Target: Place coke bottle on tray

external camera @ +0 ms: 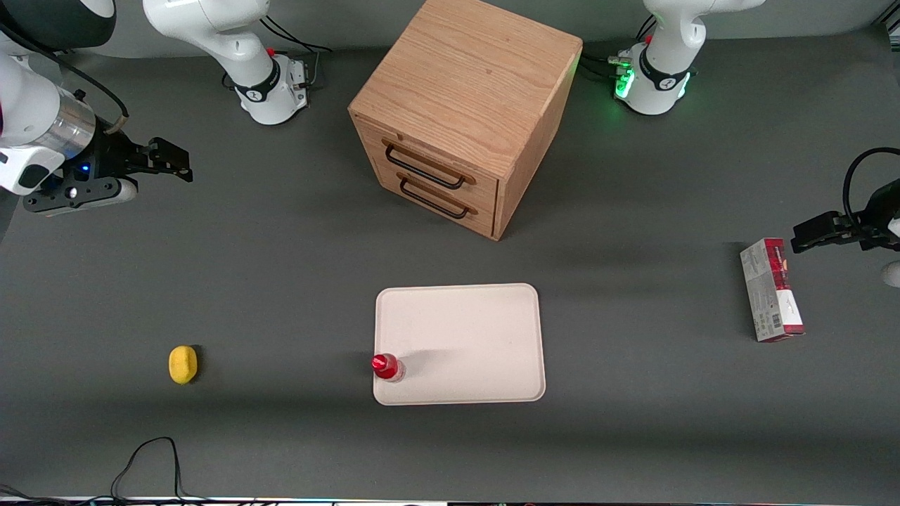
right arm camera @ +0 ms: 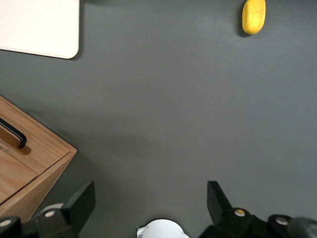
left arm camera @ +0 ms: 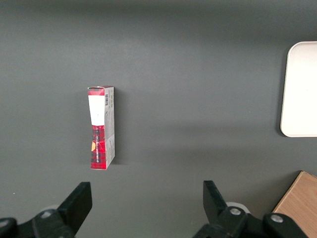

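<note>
The coke bottle (external camera: pixel 387 367) stands upright on the cream-white tray (external camera: pixel 464 337), in the tray's corner nearest the front camera on the working arm's side. Its red cap and clear base show. My right gripper (external camera: pixel 151 172) is open and empty, high above the table at the working arm's end, well apart from the bottle and tray. In the right wrist view the gripper (right arm camera: pixel 151 196) hangs over bare grey table with its fingers wide apart, and one corner of the tray (right arm camera: pixel 39 25) shows; the bottle is out of that view.
A wooden drawer cabinet (external camera: pixel 464 105) stands farther from the front camera than the tray. A yellow lemon (external camera: pixel 183 365) lies on the table toward the working arm's end. A red-and-grey carton (external camera: pixel 771 289) lies toward the parked arm's end. A black cable (external camera: pixel 148 464) lies at the near edge.
</note>
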Controlling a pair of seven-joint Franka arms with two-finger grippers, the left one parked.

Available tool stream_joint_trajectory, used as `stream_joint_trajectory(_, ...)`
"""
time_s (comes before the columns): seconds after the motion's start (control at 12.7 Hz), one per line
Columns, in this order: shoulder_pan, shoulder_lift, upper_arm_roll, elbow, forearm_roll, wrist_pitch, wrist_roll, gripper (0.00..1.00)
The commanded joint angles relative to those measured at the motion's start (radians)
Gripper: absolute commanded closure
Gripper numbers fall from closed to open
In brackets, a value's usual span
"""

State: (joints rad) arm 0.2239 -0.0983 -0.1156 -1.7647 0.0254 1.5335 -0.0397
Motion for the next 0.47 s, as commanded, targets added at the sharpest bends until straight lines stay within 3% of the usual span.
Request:
stream_joint_trajectory(0.0, -0.006, 0.052, -0.006, 0.094, 0.024, -0.064, -0.025, 0.00)
stream_joint_trajectory(0.16, -0.067, 0.057, 0.049, 0.108, 0.024, -0.081, -0.028, 0.00)
stream_joint_trajectory(0.39, -0.086, 0.065, 0.060, 0.113, 0.024, -0.081, -0.028, 0.00)
